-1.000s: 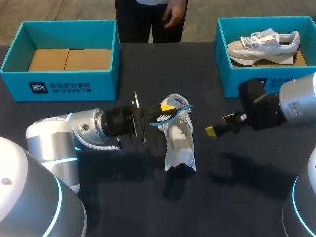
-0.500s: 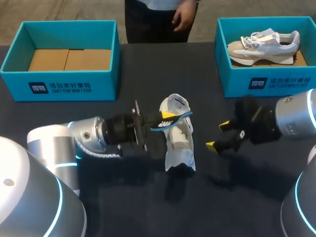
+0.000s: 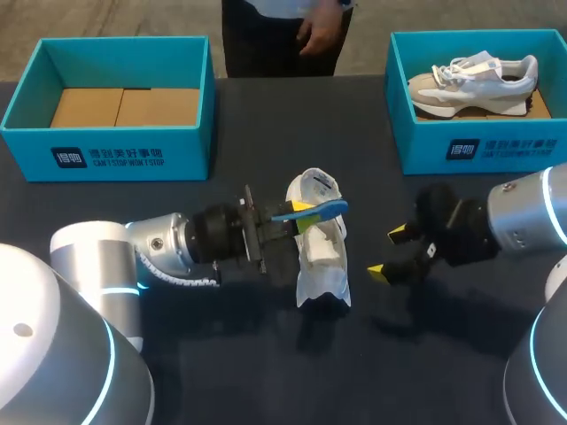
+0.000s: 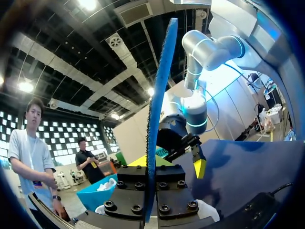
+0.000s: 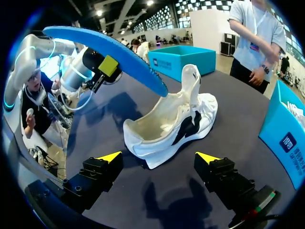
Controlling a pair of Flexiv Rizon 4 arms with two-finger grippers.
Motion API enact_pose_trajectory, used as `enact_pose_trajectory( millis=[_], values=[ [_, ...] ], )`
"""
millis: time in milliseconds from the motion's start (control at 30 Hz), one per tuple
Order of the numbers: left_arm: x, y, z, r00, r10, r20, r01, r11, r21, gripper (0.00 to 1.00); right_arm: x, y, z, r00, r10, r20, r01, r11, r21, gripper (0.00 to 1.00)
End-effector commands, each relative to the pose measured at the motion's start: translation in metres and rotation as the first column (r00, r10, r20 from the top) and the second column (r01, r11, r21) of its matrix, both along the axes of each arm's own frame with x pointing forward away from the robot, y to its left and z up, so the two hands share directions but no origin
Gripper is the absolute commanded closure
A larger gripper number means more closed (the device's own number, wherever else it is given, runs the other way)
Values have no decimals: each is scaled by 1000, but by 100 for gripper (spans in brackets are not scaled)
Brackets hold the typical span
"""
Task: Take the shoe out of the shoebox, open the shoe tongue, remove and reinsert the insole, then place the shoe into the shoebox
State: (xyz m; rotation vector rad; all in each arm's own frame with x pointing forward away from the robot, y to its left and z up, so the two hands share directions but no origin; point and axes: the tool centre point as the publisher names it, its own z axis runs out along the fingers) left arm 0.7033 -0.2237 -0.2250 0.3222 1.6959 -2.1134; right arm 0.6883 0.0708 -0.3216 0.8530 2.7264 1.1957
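Shoe [image 3: 321, 243] handling is judged to be at the insole step, with the insole out and not yet reinserted; the white shoe is stood on its sole in the middle of the bench [image 3: 221, 363], outside both boxes. At the far left, an open teal shoebox [image 3: 106, 158] is seen holding only cardboard. The left gripper [image 3: 297, 218] is placed beside the shoe, its fingers closed flat on one end of the blue insole [image 3: 317, 210], which is held in the air just above the shoe's opening. Further right, the right gripper [image 3: 387, 252] is held near the shoe, fingers spread wide with nothing between them. Farthest right, a second shoebox [image 3: 478, 149] containing another shoe [image 3: 474, 81] is set. Next, the insole's free end would have to be lined up with the opening and slid inside, the shoe perhaps being steadied by the empty fingers.
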Motion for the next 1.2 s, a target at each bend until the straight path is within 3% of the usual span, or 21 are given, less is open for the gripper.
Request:
enact_pose_trajectory(
  millis=[33, 633, 1200],
  values=[
    [1, 4, 0, 999, -34, -12, 34, 999, 20, 100, 0, 3, 0, 1000, -4, -2, 4, 1000, -8, 0],
    [-2, 15, -14, 989, -140, -53, 145, 983, 112, 100, -1, 8, -5, 999, 50, 17, -50, 998, -39, 0],
    [-4, 0, -25, 987, -145, -69, 153, 980, 123, 100, 2, 6, -18, 998, 55, 11, -55, 997, -62, 0]
  ],
)
